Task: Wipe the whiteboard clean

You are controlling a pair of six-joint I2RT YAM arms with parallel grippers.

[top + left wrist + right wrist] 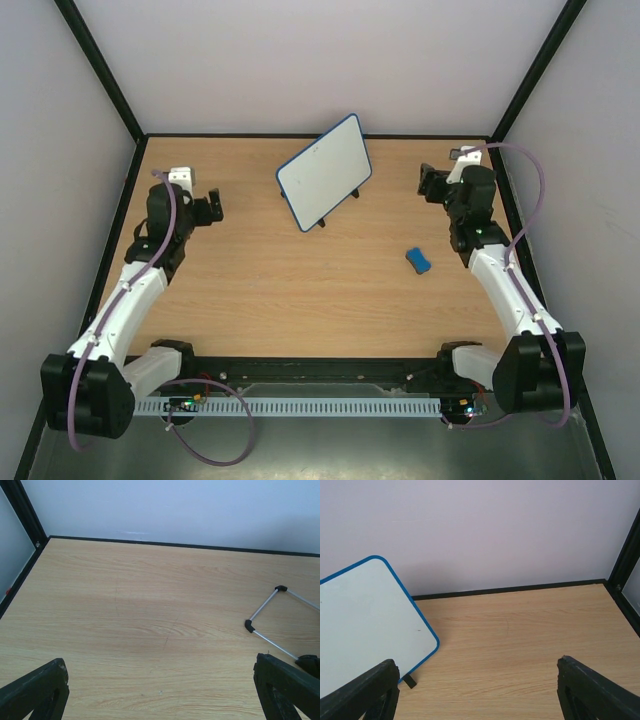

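The whiteboard (324,171) stands propped at a tilt on its wire stand (265,625), between the two tools, at the far middle of the surface (300,290). Its white face carries only a few tiny dark specks. It sits ahead and to the left of the right tool (430,185), and to the right of the left tool (208,206). Both tools hang above the wood with fingers spread wide, gripping nothing. A small blue eraser (418,261) lies behind the right tool, well apart from the board.
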